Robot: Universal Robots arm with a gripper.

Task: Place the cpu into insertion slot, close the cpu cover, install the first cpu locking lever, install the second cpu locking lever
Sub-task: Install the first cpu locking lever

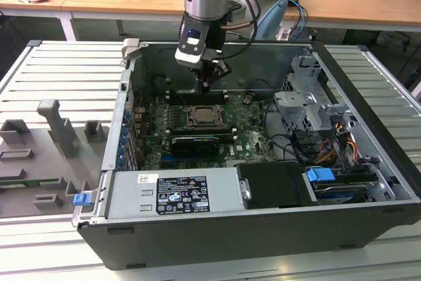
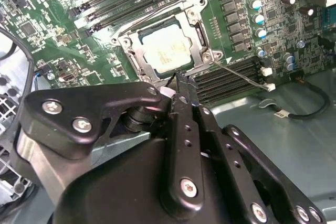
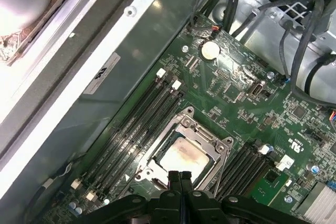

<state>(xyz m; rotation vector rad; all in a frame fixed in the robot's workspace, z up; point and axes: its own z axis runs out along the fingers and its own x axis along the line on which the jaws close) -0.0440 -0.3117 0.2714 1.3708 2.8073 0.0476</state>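
At the near side of the open computer case (image 1: 368,182), just behind its grey power box (image 1: 174,194), a long black card (image 1: 195,143) lies across the green board (image 1: 253,137). Just beyond the card sits the insertion slot (image 1: 189,122). The cpu (image 2: 167,51) is already in it, flat and face up, its pale metal top showing in both wrist views (image 3: 184,156). The chip is square, so it has no long axis to speak of; its edges run square with the slot's rim and with the memory slots (image 3: 139,124) beside it.

The cpu cover (image 2: 197,35) lies down over the chip, the metal face showing through its window, so placing and closing look done. What seems left is the levers. One thin wire lever (image 2: 241,74) slants away from a corner of the slot across the memory slots and looks unlatched. A second wire (image 2: 157,17) lies along the opposite side, and I cannot tell whether it is hooked.

Just past the far edge of the slot hangs the gripper (image 1: 207,83), tips pointing down at the board. Its jaws are pressed together with nothing between them (image 3: 179,176). Behind it rises the case's far wall
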